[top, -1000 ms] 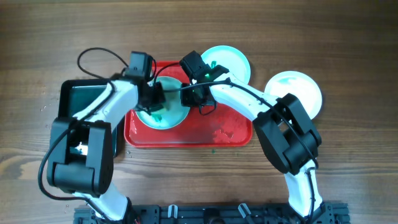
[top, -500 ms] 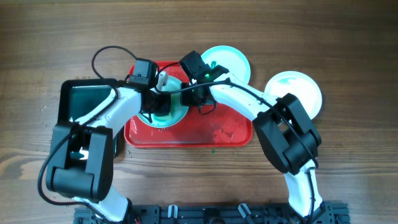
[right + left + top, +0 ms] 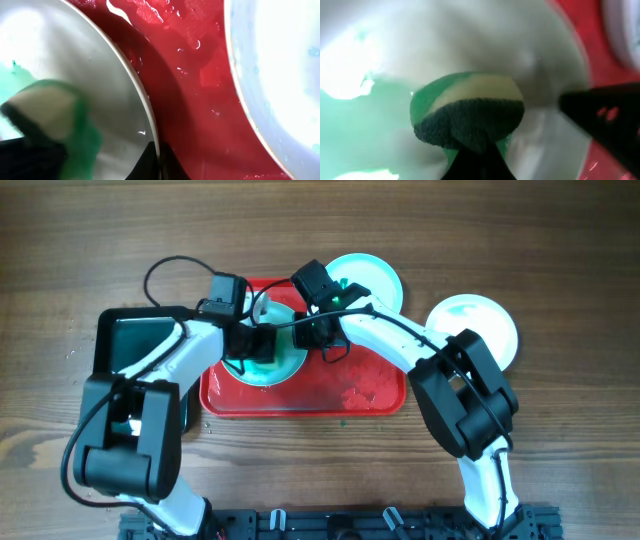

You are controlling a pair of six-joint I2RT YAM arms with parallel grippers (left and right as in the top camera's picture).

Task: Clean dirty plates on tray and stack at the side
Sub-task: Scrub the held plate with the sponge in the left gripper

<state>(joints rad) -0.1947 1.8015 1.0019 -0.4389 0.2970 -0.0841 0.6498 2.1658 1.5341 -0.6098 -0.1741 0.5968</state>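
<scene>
The red tray (image 3: 340, 395) lies mid-table. A turquoise plate (image 3: 268, 368) smeared with green sits on its left part. My left gripper (image 3: 252, 345) is shut on a green sponge (image 3: 467, 112) and presses it on that plate (image 3: 380, 115). My right gripper (image 3: 312, 332) is shut on the plate's right rim (image 3: 145, 107), one finger on each side. A second turquoise plate (image 3: 372, 280) rests on the tray's far right corner and shows in the right wrist view (image 3: 280, 65). A third plate (image 3: 478, 325) with a white centre lies on the table to the right of the tray.
A black tray (image 3: 135, 345) holding green liquid sits left of the red tray, under my left arm. The red tray's floor (image 3: 195, 85) is wet with drops. Bare wooden table (image 3: 560, 430) lies at right and front.
My left gripper with the sponge moved right across the plate, from its left part toward the centre. My right gripper kept its hold on the rim.
</scene>
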